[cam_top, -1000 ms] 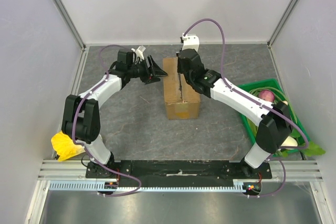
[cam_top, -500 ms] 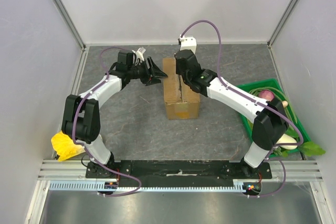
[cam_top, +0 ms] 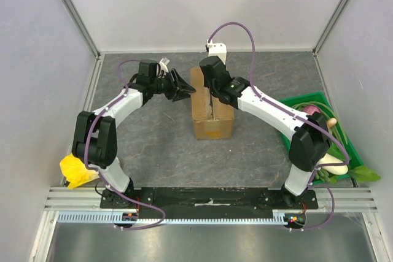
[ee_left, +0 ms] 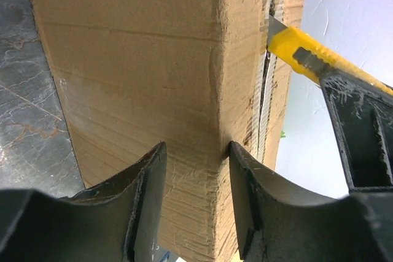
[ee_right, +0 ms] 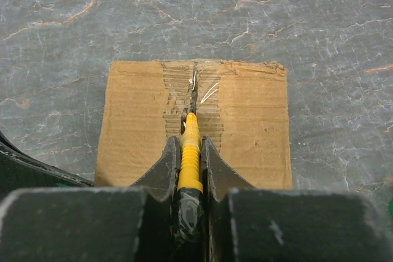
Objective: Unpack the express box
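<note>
Box (cam_top: 212, 124) brown corrugated, seam scuffed; R pincer (ee_right: 191, 142) clamps yellow knife (ee_right: 190, 165); L pincer (ee_left: 196, 153) half-wide astride corner.

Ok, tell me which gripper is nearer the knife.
Right. The right gripper is shut on the knife, its blade in the seam atop the box. The left gripper is at the box's left side, jaws astride a corner, clear of the knife.

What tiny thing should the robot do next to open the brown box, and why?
Probably pinch the left gripper shut on the express box corner. Its fingers straddle that corner, while the right gripper holds the yellow knife with its blade in the top seam; a steadied box should cut cleaner.
</note>
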`<state>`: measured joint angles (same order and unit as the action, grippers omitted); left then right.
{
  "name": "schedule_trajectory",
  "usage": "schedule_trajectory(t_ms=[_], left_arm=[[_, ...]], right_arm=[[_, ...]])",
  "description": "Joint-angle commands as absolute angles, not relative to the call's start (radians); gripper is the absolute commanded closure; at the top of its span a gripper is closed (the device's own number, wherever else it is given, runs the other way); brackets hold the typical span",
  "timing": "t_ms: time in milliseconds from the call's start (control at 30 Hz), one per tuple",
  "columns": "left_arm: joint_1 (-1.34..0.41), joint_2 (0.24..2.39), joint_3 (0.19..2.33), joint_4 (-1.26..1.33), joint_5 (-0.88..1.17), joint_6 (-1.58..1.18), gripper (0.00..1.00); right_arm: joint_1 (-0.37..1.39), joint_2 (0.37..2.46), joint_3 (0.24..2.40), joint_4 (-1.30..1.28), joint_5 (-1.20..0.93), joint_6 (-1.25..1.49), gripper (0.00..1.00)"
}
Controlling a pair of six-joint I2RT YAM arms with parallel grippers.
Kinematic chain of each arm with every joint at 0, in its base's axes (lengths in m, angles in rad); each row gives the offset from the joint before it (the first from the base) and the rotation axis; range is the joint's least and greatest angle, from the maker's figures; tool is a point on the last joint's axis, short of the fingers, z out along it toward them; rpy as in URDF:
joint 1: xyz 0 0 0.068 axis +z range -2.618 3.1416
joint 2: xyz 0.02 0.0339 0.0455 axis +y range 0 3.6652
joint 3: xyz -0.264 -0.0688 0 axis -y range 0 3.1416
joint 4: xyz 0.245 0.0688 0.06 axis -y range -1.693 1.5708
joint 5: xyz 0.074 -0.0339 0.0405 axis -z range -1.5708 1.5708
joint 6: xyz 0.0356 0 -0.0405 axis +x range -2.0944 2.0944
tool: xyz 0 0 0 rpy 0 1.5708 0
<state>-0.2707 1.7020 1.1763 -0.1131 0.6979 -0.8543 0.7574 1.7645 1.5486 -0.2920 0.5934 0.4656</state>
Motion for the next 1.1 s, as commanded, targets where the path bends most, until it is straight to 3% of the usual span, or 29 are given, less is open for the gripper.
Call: schedule_trajectory(t_ms=[0, 1067], left_arm=[[-0.275, 1.658, 1.170, -0.146, 0.631, -0.930, 0.50], [-0.298, 1.649, 1.151, -0.130, 0.535, -1.015, 0.53]], right_arm=[[0.772, 1.761, 1.646, -0.411, 0.624, 0.497, 1.00], [0.804, 1.643, 1.646, -0.710, 0.457, 0.681, 1.00]])
